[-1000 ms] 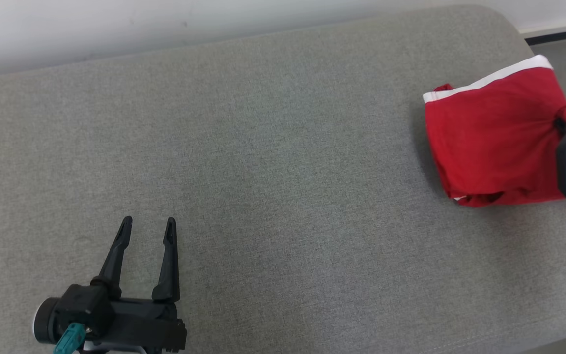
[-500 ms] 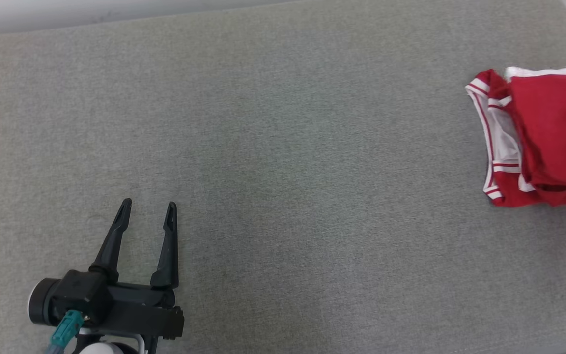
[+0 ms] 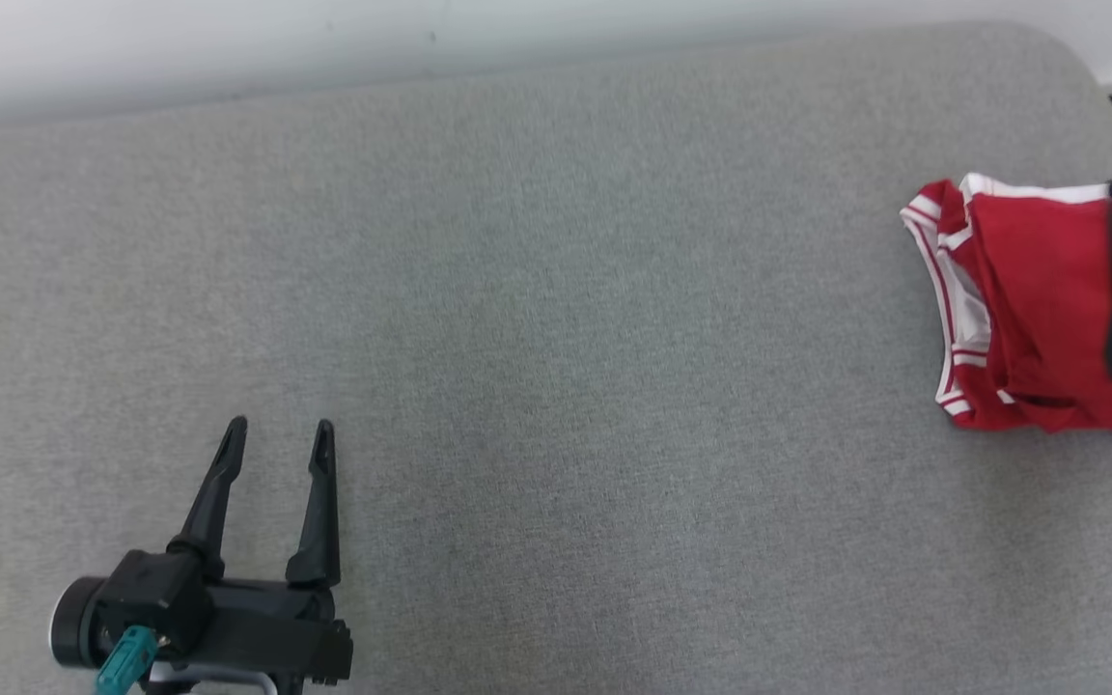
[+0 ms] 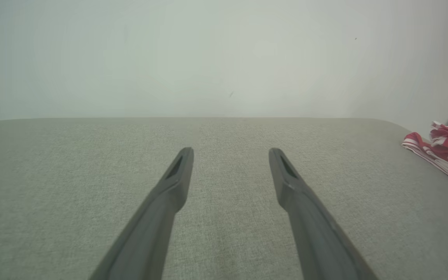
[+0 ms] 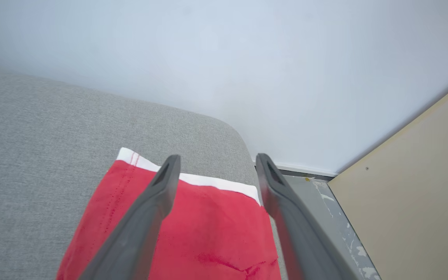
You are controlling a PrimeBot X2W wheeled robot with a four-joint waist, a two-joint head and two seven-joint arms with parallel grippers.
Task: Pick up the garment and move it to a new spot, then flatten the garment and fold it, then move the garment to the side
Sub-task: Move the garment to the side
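Quick status from the remote desk. Nearest to me, on the near left, the left gripper [image 3: 279, 427] sits low over the grey cushion [image 3: 556, 367]. Its two fingers are spread wide with nothing between them, and they point toward the far edge. I can't tell whether it actually touches the fabric. From there it's just a long stretch of bare cushion to the right.

Over at the right end, well apart from that gripper, the red garment [image 3: 1039, 309] lies on the cushion as a folded bundle. It's close to the rounded far right corner. Its white-and-red striped trim faces left, and a plain white band runs along its far edge.

The right gripper [image 5: 217, 157] is right above the garment, with its fingers apart. In its wrist view I can see red cloth lying flat below the gap between them, so it isn't pinching anything. The left fingertip is over the white band, and the right one is out past the garment's right edge.

Farther back there's the white wall [image 3: 228, 48]. Past the cushion's right end the right wrist view shows a strip of grey floor [image 5: 325, 202] and a beige panel [image 5: 414, 186].
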